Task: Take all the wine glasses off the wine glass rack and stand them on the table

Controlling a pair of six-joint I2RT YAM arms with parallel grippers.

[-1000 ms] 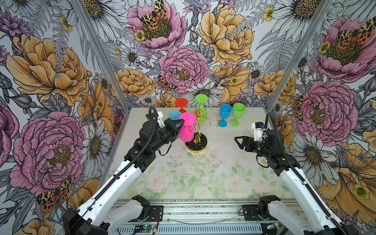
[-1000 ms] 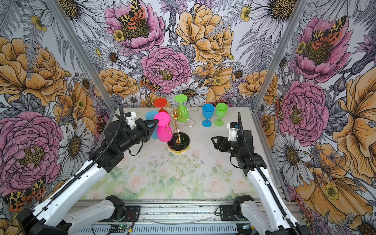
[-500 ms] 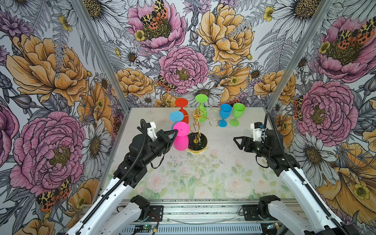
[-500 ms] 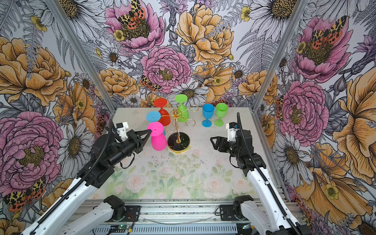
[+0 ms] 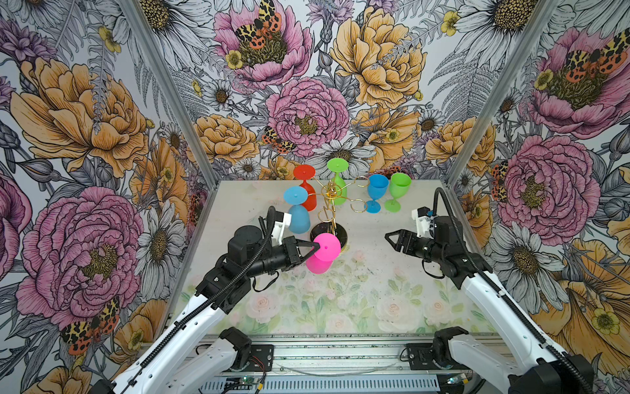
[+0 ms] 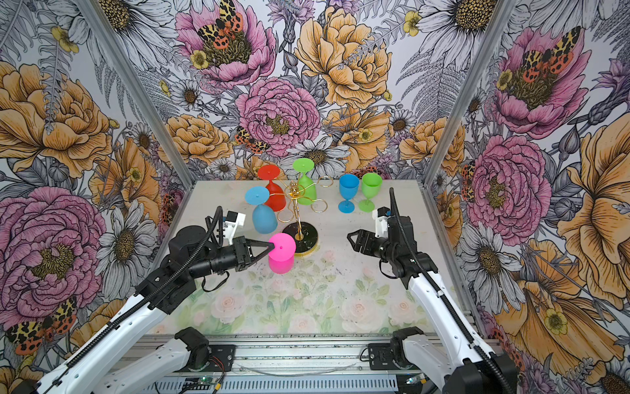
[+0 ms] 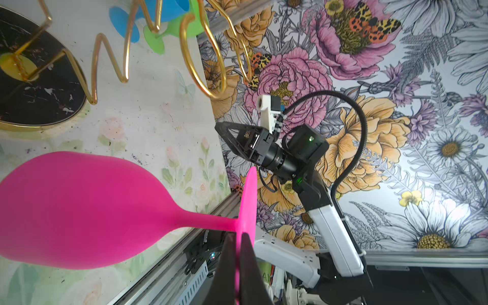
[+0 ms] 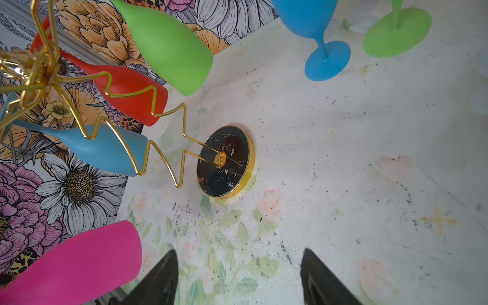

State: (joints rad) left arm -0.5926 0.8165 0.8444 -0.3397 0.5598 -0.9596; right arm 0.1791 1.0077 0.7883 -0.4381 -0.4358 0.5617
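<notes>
Floral wallpaper closes in a pale flowered table point(image 5: 341, 300). Over it the left gripper point(image 5: 315, 246) is pinched shut on the foot of the pink wine glass point(image 5: 318, 265). The glass hangs foot up and bowl down, straight ahead of the fingertips. The wine glass rack point(image 5: 330, 196) stands just beyond the held glass. Its round black base is partly hidden behind the pink foot in both top views, and the glass is clear of the gold hooks. The bowl hangs clear of the table.

Only the left wrist view shows the grip closely: two dark fingers point(image 7: 227, 264) clamp the thin foot disc edge-on. The right wrist view shows the rack from the side, where a blue glass point(image 8: 105, 153), a red glass point(image 8: 132, 97) and a green glass point(image 8: 169, 45) hang bowl down. It also shows the right gripper point(image 8: 237, 266) with its jaws wide apart and nothing between them. That gripper is well off to the side of the left one.

A second ago the pink glass was up among the hook arms. Now it is lower and drawn back from the rack. The right gripper has hardly shifted.
</notes>
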